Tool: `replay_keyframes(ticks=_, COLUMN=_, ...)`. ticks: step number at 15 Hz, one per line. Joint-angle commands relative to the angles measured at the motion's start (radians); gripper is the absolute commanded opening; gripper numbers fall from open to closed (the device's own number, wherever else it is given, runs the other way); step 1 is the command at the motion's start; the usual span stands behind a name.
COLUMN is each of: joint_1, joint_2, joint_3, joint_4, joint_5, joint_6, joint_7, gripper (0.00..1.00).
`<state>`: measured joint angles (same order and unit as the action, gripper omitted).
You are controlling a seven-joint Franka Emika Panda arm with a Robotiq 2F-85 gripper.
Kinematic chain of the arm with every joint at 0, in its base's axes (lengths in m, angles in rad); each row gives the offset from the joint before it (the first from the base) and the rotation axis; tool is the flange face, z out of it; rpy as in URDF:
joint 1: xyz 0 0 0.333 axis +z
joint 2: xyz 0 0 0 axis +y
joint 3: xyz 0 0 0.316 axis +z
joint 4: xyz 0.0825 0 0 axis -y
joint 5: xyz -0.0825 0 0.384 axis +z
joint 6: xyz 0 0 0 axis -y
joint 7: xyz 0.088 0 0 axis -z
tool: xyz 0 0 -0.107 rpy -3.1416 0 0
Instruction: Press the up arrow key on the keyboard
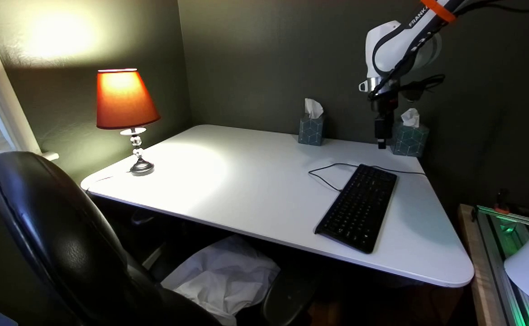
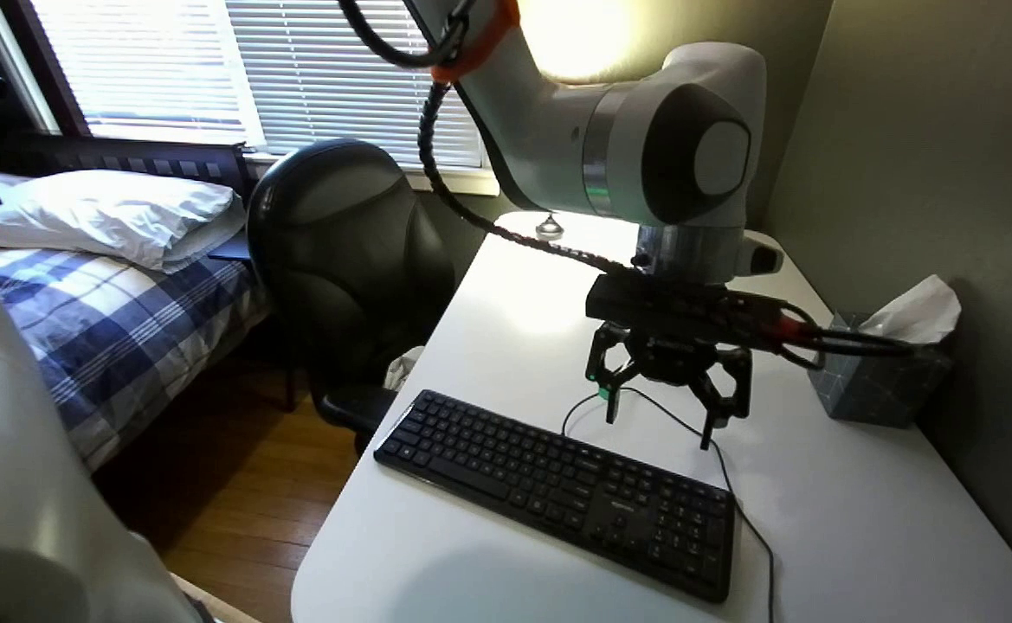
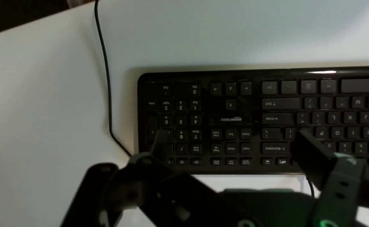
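The black keyboard lies flat on the white desk, in both exterior views (image 1: 359,208) (image 2: 506,472) and upside down in the wrist view (image 3: 253,123). Its up arrow key (image 3: 230,104) shows in the wrist view, above the brand label and below the other arrow keys. My gripper (image 2: 659,433) hangs pointing down over the desk, apart from the keyboard, toward its cable side. It shows side-on in an exterior view (image 1: 382,144). In the wrist view its fingers (image 3: 232,133) are wide apart with nothing between them, covering some number-pad keys and keys near Backspace.
The thin cable (image 3: 108,85) runs loosely beside the keyboard. Two tissue boxes (image 1: 310,130) (image 1: 410,138) stand along the wall, one close to the gripper. A red lamp (image 1: 126,99) stands at the desk's far end. A black chair (image 2: 345,260) stands at the desk's side.
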<state>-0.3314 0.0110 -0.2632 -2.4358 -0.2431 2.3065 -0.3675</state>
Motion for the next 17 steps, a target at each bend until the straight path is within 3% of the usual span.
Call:
replay_keyframes(ticks=1, joint_1=0.019, joint_2=-0.115, joint_3=-0.007, joint_4=-0.065, joint_5=-0.013, joint_6=-0.028, joint_7=0.079, gripper=1.0)
replay_keyframes(ticks=8, joint_1=0.021, joint_2=-0.236, joint_3=0.011, joint_4=-0.085, joint_5=-0.067, joint_6=-0.047, joint_7=0.227, gripper=1.0)
replay_keyframes(ticks=9, joint_1=0.021, joint_2=-0.254, joint_3=0.014, joint_4=-0.087, joint_5=-0.063, joint_6=-0.055, joint_7=0.234, gripper=1.0)
replay_keyframes(ticks=10, joint_1=0.022, joint_2=-0.189, joint_3=0.001, joint_4=-0.052, joint_5=-0.047, joint_6=-0.026, joint_7=0.192, gripper=1.0)
replay_keyframes(ticks=17, joint_1=0.023, joint_2=-0.229, joint_3=0.005, joint_4=-0.063, joint_5=-0.047, joint_6=-0.04, joint_7=0.208, gripper=1.0)
